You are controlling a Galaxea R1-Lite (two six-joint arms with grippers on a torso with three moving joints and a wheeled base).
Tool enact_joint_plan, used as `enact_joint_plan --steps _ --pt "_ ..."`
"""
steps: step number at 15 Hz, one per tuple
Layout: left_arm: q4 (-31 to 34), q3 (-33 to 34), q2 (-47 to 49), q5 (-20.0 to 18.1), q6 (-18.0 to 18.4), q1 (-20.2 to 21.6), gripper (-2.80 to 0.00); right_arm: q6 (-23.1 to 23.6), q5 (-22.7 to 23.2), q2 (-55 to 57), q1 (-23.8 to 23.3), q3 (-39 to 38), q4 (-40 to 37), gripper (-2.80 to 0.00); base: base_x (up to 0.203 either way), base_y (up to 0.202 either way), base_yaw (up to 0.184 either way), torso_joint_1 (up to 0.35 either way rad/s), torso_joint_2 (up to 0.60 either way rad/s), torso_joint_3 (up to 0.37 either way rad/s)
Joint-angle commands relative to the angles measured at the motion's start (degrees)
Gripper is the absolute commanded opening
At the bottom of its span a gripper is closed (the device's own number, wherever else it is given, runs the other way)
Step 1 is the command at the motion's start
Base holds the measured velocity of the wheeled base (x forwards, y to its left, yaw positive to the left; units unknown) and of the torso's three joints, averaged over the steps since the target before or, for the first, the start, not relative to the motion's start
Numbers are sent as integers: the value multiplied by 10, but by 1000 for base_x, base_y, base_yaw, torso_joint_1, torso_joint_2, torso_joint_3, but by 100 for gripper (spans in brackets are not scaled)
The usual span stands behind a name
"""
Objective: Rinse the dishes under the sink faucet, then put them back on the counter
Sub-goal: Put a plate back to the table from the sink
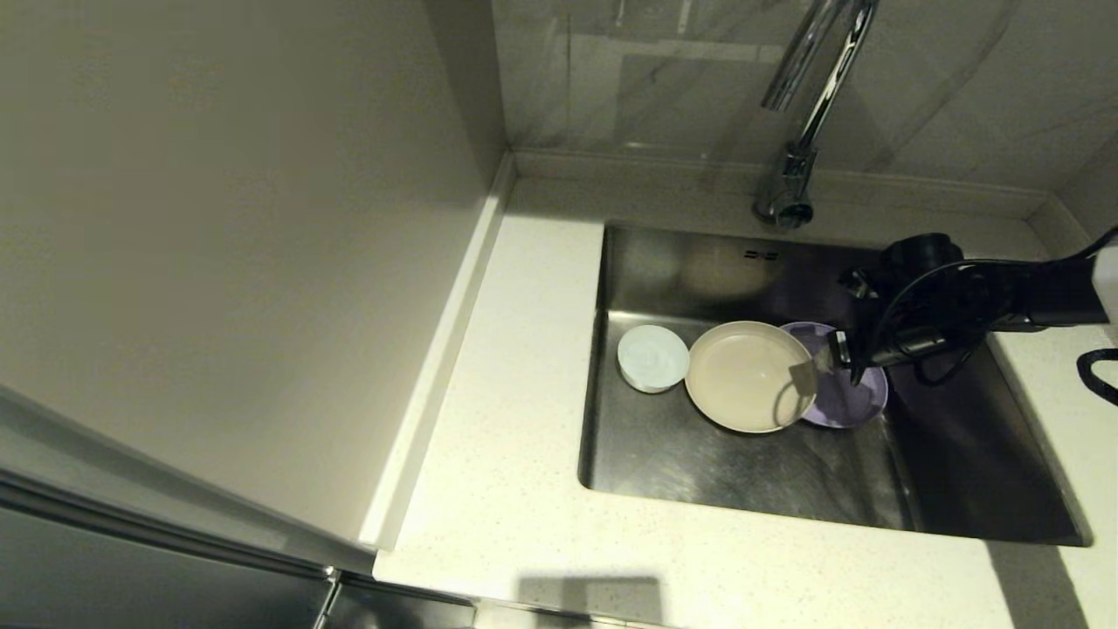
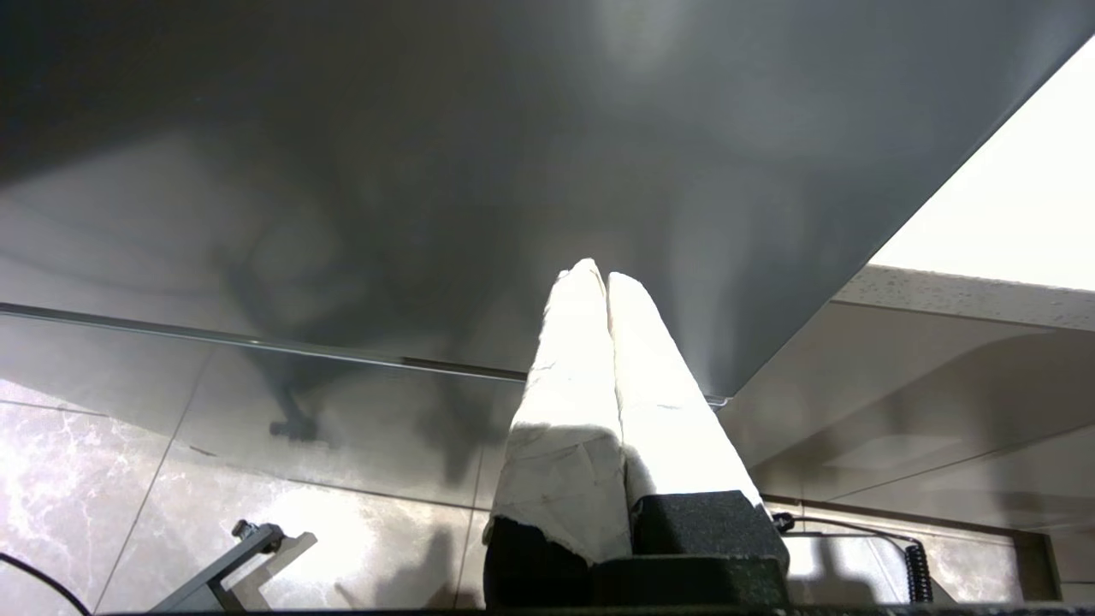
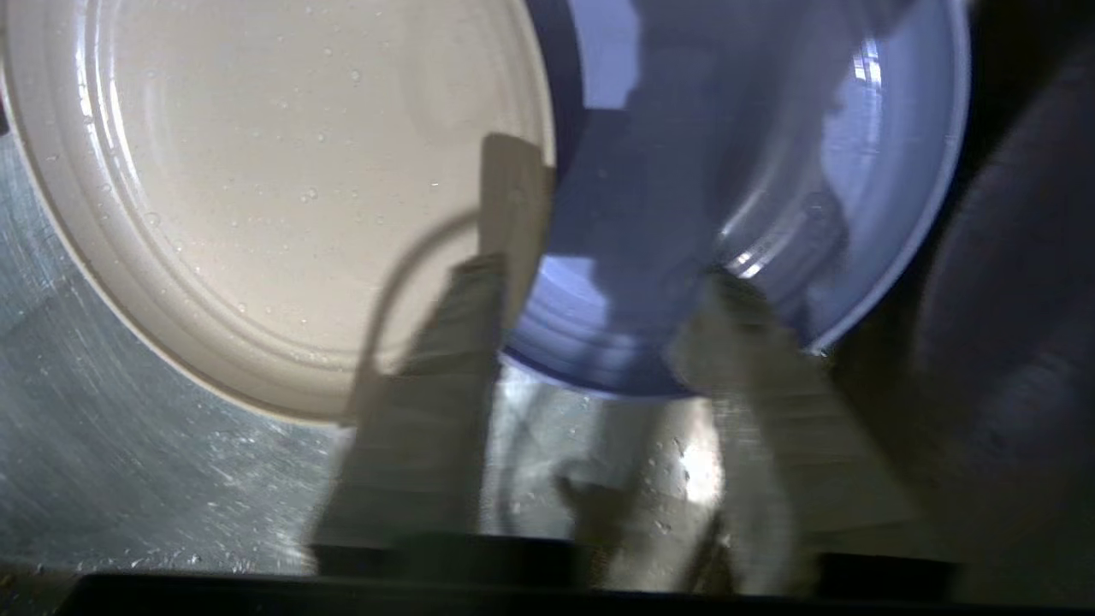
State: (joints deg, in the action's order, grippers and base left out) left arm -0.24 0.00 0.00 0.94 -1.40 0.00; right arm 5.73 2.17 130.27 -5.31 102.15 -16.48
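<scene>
All three dishes lie in the sink (image 1: pixel 690 463). The small white bowl (image 1: pixel 652 357) is at the left, and the beige plate (image 1: pixel 748 376) in the middle overlaps the edge of the lilac plate (image 1: pixel 849 397) on its right. My right gripper (image 1: pixel 845 360) hangs open just over the lilac plate (image 3: pixel 727 162), one finger (image 3: pixel 445 376) near the beige plate (image 3: pixel 274 197), the other finger (image 3: pixel 753 368) over the lilac rim. Droplets cover the beige plate. No water runs from the faucet (image 1: pixel 808 96). My left gripper (image 2: pixel 599 275) is shut, empty and parked below the counter.
The speckled counter (image 1: pixel 524 367) wraps the sink on the left, front and right, with a raised rim along the pale wall panel (image 1: pixel 227 262). The faucet base (image 1: pixel 783 205) stands behind the basin. A black cable (image 1: pixel 1096 371) loops at the right edge.
</scene>
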Motion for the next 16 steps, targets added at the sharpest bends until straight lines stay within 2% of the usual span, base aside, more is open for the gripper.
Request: enact_joint_plan --steps 1,6,14,15,16 --pt "0 0 -1 0 0 0 -280 1 3 19 2 10 14 0 0 0 0 0 0 0" --pt "0 0 -1 0 0 0 -280 1 42 60 4 67 21 0 0 0 0 0 0 0" --pt "0 0 -1 0 0 0 -280 2 52 101 9 80 21 0 0 0 0 0 0 0" --pt "0 0 -1 0 0 0 -280 2 51 104 9 81 21 -280 0 0 0 0 0 0" --pt "0 0 -1 0 0 0 -280 2 51 105 10 83 21 -280 0 0 0 0 0 0"
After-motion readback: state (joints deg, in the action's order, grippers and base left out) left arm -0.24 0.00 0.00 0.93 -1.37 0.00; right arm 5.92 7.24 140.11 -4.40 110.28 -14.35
